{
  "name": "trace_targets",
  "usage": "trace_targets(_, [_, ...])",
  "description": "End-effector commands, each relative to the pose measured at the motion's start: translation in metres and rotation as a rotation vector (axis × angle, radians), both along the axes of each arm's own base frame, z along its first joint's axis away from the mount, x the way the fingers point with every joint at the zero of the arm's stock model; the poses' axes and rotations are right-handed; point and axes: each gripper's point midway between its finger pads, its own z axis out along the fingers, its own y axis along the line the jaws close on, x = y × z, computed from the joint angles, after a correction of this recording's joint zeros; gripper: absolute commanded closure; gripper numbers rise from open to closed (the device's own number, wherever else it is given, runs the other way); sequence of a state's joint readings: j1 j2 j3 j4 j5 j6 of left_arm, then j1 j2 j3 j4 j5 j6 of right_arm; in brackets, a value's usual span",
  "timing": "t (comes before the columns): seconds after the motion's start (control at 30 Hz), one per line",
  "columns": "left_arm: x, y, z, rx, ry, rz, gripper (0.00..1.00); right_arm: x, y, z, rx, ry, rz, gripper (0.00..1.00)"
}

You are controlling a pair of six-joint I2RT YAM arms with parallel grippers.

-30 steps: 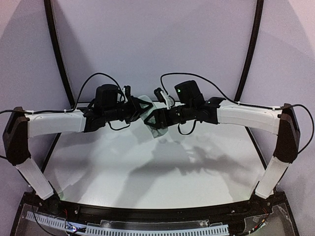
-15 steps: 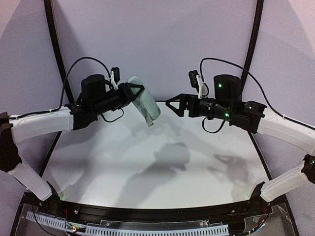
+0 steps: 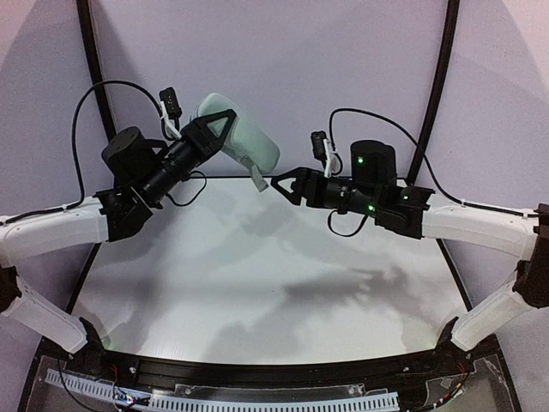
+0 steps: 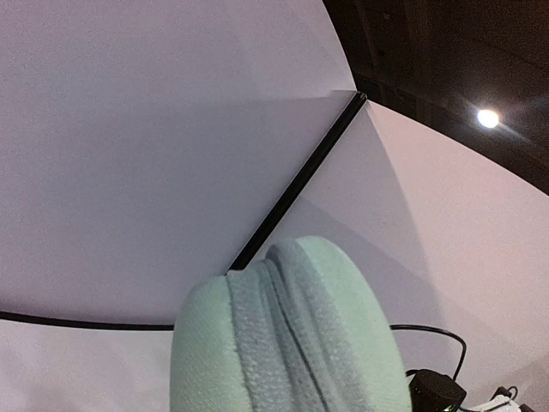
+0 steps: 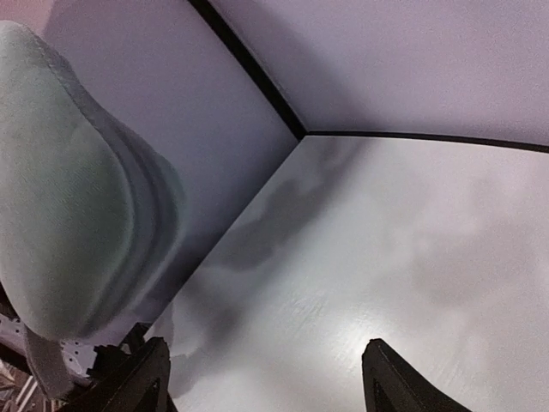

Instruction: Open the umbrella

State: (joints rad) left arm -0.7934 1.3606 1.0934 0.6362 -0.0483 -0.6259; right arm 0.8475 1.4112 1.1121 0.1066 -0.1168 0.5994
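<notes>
Two arms hover: the left gripper (image 3: 219,130) clamps a mint oval case (image 3: 249,146) high at far left, the umbrella inside, while the empty, spread right gripper (image 3: 287,183) should catch its grey tab squarely.

A pale mint oval case (image 3: 244,142) of two shells, joined by a grey ribbed seam (image 4: 262,343), is up in the air above the far side of the white desk (image 3: 257,292), with a small grey tab (image 3: 256,178) hanging from its lower end. Soft shadows lie across the desk. Behind rises a pale lilac backdrop (image 3: 274,60) framed by two curved black poles (image 3: 93,77). A white slotted cable duct (image 3: 283,400) runs along the near edge, and a round lamp (image 4: 487,118) glows overhead
</notes>
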Motion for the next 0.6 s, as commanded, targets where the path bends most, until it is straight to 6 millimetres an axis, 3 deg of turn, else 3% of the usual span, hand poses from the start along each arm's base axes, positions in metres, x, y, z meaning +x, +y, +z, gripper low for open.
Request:
trace_targets(0.0, [-0.017, 0.019, 0.035, -0.1, -0.11, 0.052, 0.99, -0.016, 0.034, 0.035, 0.151, -0.029, 0.148, 0.29])
trace_targets(0.2, [-0.017, 0.019, 0.032, -0.09, -0.115, 0.089, 0.99, -0.027, 0.046, 0.039, 0.195, -0.001, 0.198, 0.4])
trace_targets(0.37, [-0.015, 0.02, 0.029, -0.086, -0.121, 0.112, 0.99, -0.024, 0.046, 0.039, 0.206, 0.026, 0.169, 0.48])
trace_targets(0.57, [-0.014, 0.019, 0.026, -0.083, -0.122, 0.117, 0.99, -0.028, 0.05, 0.047, 0.231, 0.028, 0.201, 0.5])
